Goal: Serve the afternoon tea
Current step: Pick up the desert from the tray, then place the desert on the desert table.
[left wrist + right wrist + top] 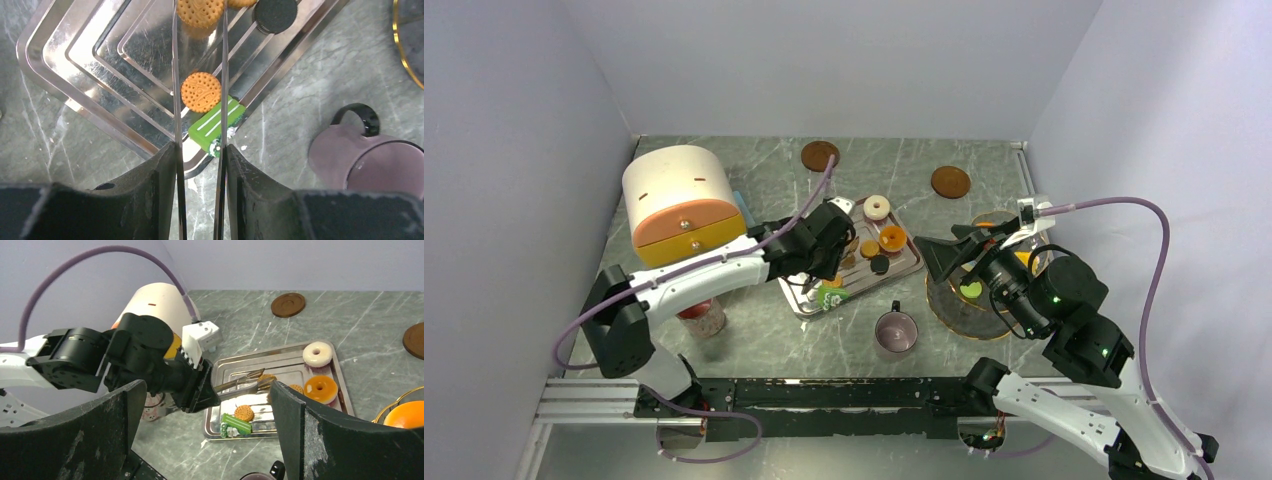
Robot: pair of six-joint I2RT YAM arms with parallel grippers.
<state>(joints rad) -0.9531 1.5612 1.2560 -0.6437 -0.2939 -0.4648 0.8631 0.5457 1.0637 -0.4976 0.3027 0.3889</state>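
Blades like thin tongs on the left hand (252,381) stand half-parted on either side of an orange biscuit (201,92). The biscuit lies flat on the steel tray (75,75) near its corner. Another biscuit, farther up the tray, is gripped, and from the side the blades seem to hang a little above the first biscuit, not around it. That grip reads as a pinch across the other biscuit's width, since thin blades suit a flat treat that thick fingers could not get under. A green bar (216,121) lies just beside the biscuit, perhaps touching it, at the tray's near corner, so it may be nudged if the blades lift away crooked. The other treats wait on the same tray: a black round (275,14), a cream ring (317,354) and an orange ring (321,388). The mug (370,160) stands upright on the counter (310,75) just beside the tray, its handle turned toward the tray. The right hand (207,390) is spread wide and empty by the gold-rimmed plate (954,312), probably stationed there to leave the tray free.
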